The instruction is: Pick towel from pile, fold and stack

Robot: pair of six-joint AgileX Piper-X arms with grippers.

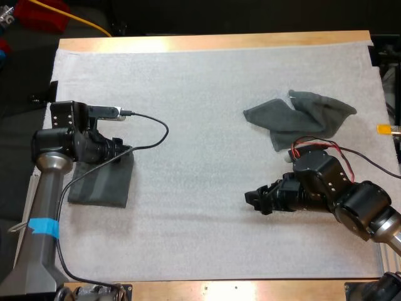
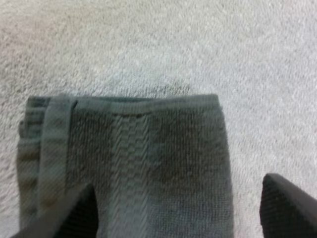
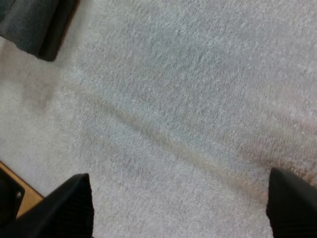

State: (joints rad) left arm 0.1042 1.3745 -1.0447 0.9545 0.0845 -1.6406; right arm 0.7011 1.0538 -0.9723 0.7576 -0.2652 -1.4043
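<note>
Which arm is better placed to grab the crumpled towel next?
Right. The right pincer hangs open over bare mat near the crumpled towel; the left pincer is far off over the folded towel.

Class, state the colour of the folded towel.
The folded towel is dark grey-green; clearest in the left wrist view.

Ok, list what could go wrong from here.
1. The open left gripper hangs over the folded towel; a finger might snag it and spoil the fold.
2. The crumpled towel lies close to the right arm, while the open right gripper faces bare mat; swinging round might shove it aside.
</note>
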